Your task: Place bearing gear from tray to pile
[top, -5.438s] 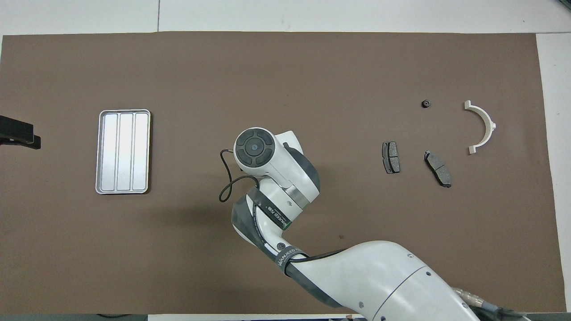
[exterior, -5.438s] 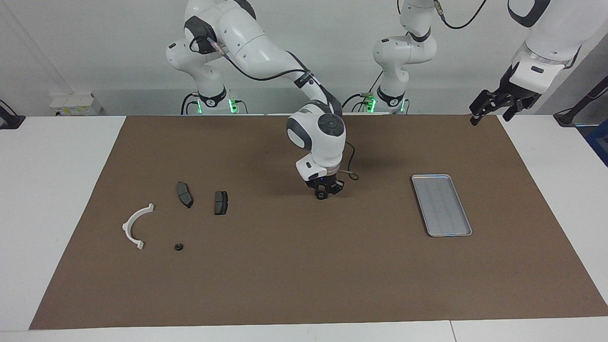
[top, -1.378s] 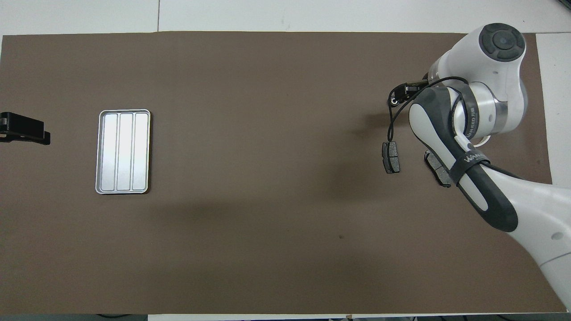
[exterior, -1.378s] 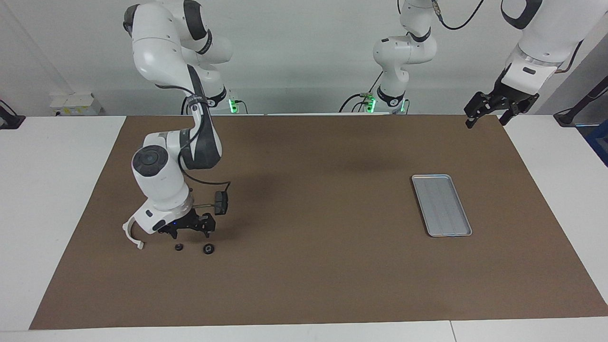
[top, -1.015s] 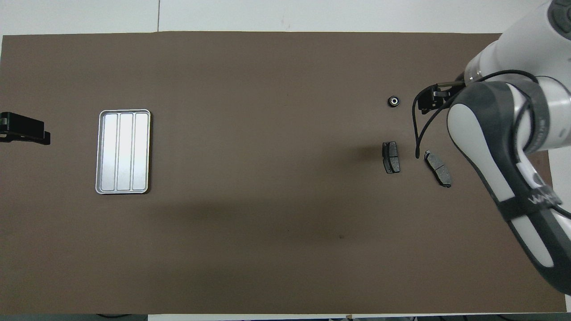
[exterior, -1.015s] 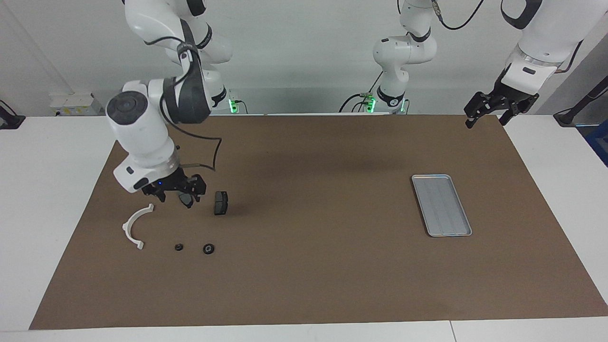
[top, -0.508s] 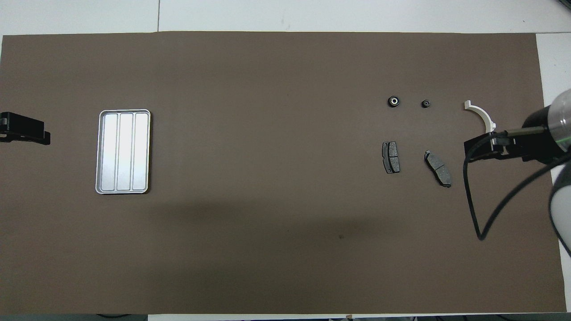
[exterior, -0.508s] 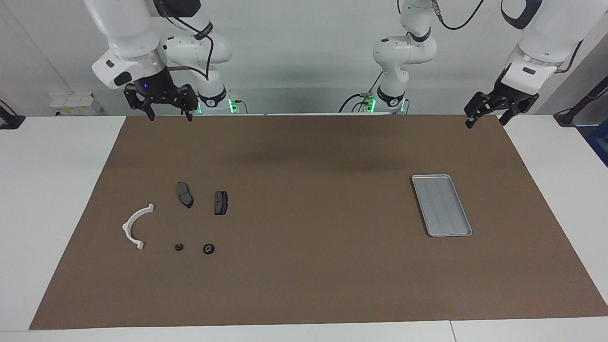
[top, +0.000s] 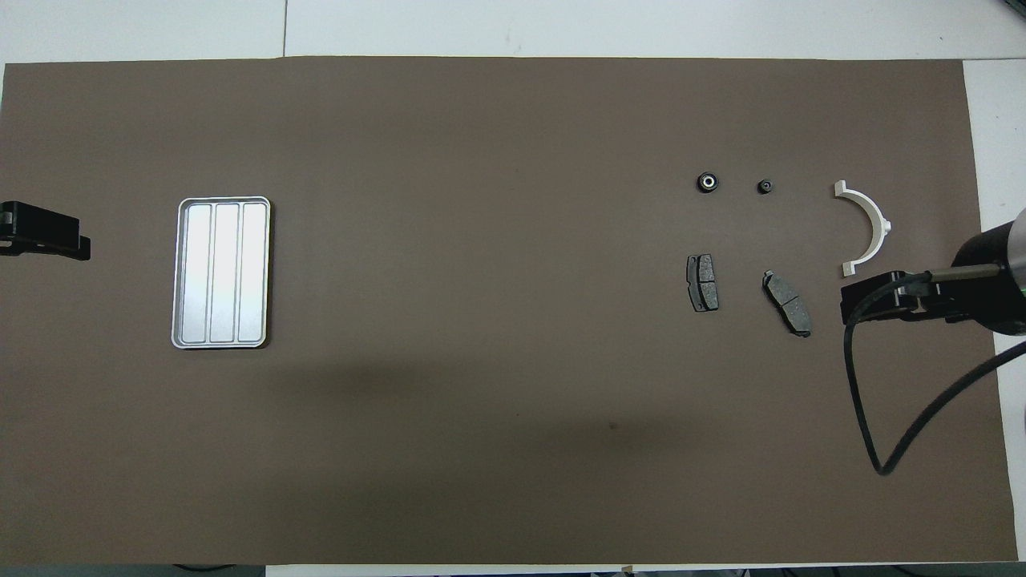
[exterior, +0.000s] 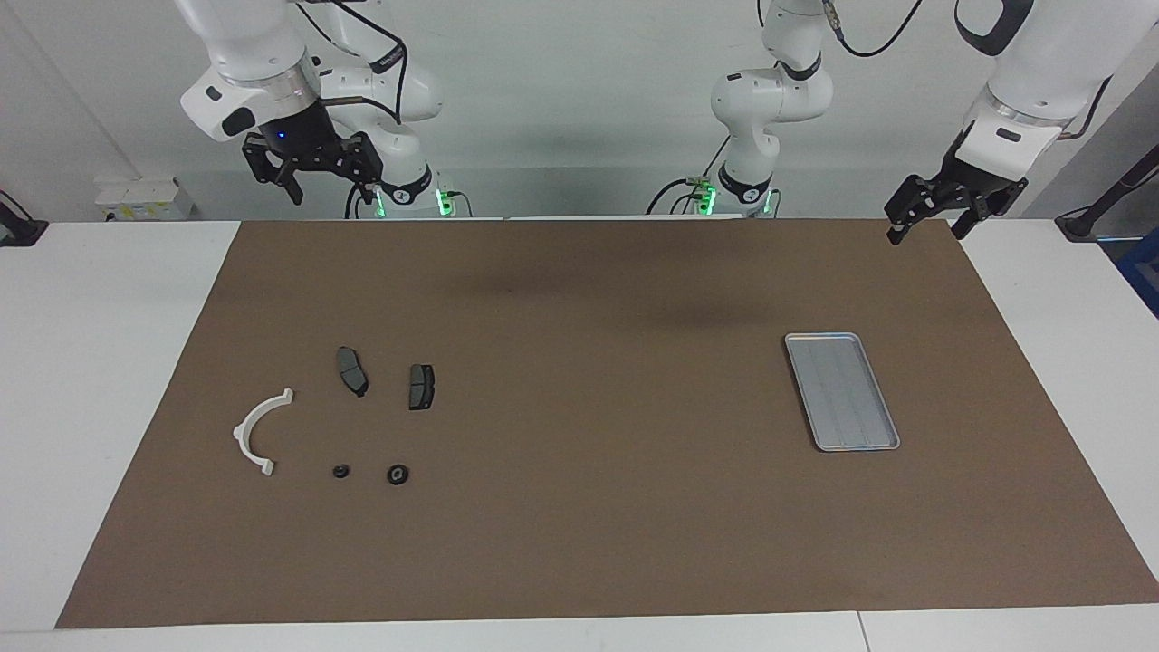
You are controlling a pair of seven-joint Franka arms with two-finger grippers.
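Observation:
The bearing gear (exterior: pixel 397 474) (top: pixel 707 182) is a small black ring with a pale centre. It lies on the brown mat in the pile, beside a smaller black part (exterior: pixel 340 471) (top: pixel 765 187). The pile also holds a white half-ring bracket (exterior: pixel 258 433) (top: pixel 870 224) and two dark brake pads (exterior: pixel 352 371) (exterior: pixel 421 387). The silver ridged tray (exterior: pixel 842 391) (top: pixel 222 272) has nothing in it. My right gripper (exterior: pixel 333 195) (top: pixel 862 298) hangs high over the mat's edge at its own end, open and holding nothing. My left gripper (exterior: pixel 930 231) (top: pixel 48 240) waits open over the mat's edge at its end.
The brown mat (exterior: pixel 589 507) covers most of the white table (exterior: pixel 90 362). A black cable (top: pixel 866 401) loops down from the right wrist.
The right gripper carried the bearing gear to the pile and let it go beside the small black part. Over the last second it rose away, open. The left arm stayed put.

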